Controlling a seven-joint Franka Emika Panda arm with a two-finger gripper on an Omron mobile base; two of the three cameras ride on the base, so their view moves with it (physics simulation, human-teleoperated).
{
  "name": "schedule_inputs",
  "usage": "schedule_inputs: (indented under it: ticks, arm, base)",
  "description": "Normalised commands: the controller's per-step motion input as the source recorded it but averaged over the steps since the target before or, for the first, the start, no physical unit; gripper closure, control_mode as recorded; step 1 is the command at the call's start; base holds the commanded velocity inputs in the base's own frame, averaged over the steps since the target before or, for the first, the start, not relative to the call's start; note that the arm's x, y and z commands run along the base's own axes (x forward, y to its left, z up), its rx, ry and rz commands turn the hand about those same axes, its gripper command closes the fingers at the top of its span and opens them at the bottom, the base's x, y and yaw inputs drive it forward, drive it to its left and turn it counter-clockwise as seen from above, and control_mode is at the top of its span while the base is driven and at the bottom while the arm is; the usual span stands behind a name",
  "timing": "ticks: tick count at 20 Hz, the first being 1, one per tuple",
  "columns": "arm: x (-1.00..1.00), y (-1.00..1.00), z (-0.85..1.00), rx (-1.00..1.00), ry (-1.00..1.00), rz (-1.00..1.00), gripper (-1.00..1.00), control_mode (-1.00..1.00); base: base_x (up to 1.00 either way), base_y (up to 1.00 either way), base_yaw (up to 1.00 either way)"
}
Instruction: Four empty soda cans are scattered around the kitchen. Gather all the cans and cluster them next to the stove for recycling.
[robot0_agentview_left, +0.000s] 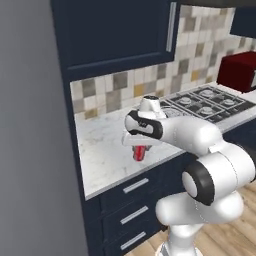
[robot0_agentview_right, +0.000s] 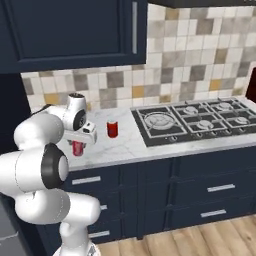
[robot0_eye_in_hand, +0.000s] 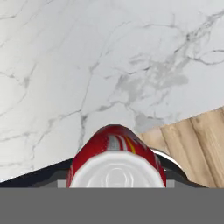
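My gripper (robot0_agentview_right: 77, 145) is shut on a red soda can (robot0_agentview_right: 77, 149) with a silvery top, held upright low over the white marble counter near its front edge. From the left base view the same can (robot0_agentview_left: 139, 152) hangs below the hand, gripper (robot0_agentview_left: 140, 149) closed around it. In the hand view the can (robot0_eye_in_hand: 116, 151) sits between the fingers, gripper (robot0_eye_in_hand: 116, 175) around it, marble beneath. A second red can (robot0_agentview_right: 112, 129) stands on the counter just left of the stove (robot0_agentview_right: 195, 120), right of the held one. The black stove (robot0_agentview_left: 210, 102) lies to the right.
Navy upper cabinets (robot0_agentview_right: 75, 30) hang over the counter (robot0_agentview_right: 125, 145), and drawers (robot0_agentview_right: 210, 187) sit below it. A dark red appliance (robot0_agentview_left: 239, 70) stands beyond the stove. A grey panel (robot0_agentview_left: 30, 150) rises at the left. Wood floor (robot0_eye_in_hand: 197, 140) shows past the counter edge.
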Motion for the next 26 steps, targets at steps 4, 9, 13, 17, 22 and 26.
schedule_inputs:
  ticks: [4,9,13,17,22,26]
  arm:
    - [0.0,0.0,0.0,0.0,0.0,0.0,1.0,1.0]
    - [0.0,0.0,0.0,0.0,0.0,0.0,1.0,1.0]
    - [0.0,0.0,0.0,0.0,0.0,0.0,1.0,1.0]
    - [0.0,0.0,0.0,0.0,0.0,0.0,1.0,1.0]
    - [0.0,0.0,0.0,0.0,0.0,0.0,1.0,1.0]
    - [0.0,0.0,0.0,0.0,0.0,0.0,1.0,1.0]
  base:
    - [0.74,-0.01,0.25]
    - [0.51,-0.19,0.21]
    - [0.17,-0.26,0.13]
    - [0.14,-0.07,0.03]
    - [0.0,0.0,0.0]
    - [0.0,0.0,0.0]
